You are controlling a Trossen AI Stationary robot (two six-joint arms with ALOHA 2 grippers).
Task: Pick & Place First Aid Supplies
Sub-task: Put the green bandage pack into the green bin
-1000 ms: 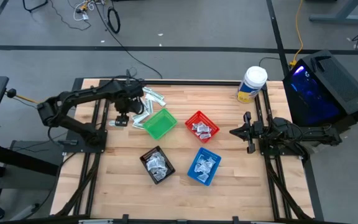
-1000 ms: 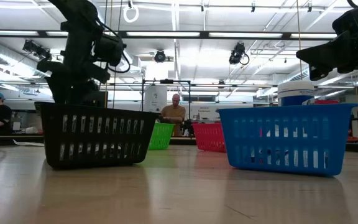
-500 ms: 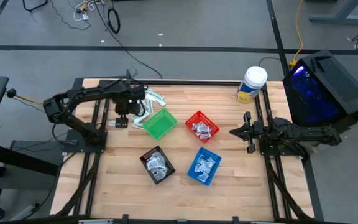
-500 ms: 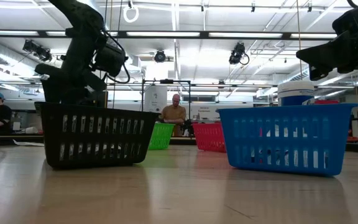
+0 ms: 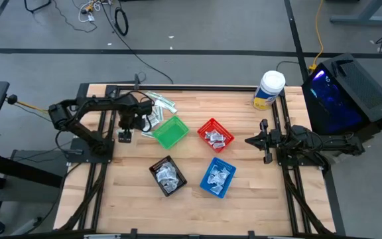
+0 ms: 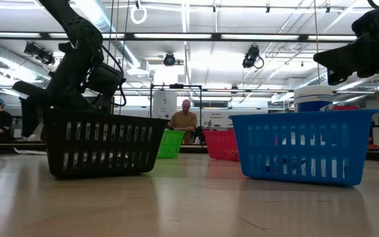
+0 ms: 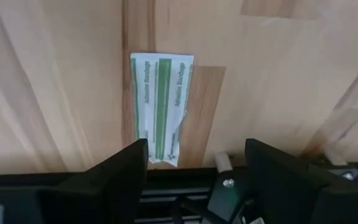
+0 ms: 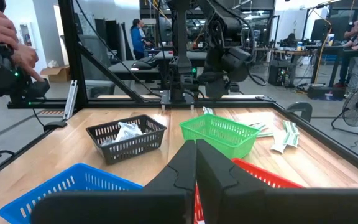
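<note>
A white strip packet with a green band (image 7: pixel 160 106) lies flat on the wooden table. My left gripper (image 7: pixel 194 165) is open and points down over it, left of the green basket (image 5: pixel 170 132); the packet's near end lies by one finger (image 7: pixel 126 168). In the high view this gripper (image 5: pixel 124 134) is near the table's left side. More strip packets (image 5: pixel 158 106) lie loose behind the green basket. My right gripper (image 8: pixel 196 163) is shut and empty, waiting at the table's right side (image 5: pixel 252 141).
A red basket (image 5: pixel 215 135), a black basket (image 5: pixel 168 176) and a blue basket (image 5: pixel 217 177) hold wrapped sachets. A white-lidded tub with a yellow label (image 5: pixel 268 89) stands at the far right. People stand in the room beyond the table.
My left gripper has gone from beside the green basket toward the table's near and left edges and has come lower, ending over the lone strip packet. The packet has stayed where it was. My right arm has kept still.
</note>
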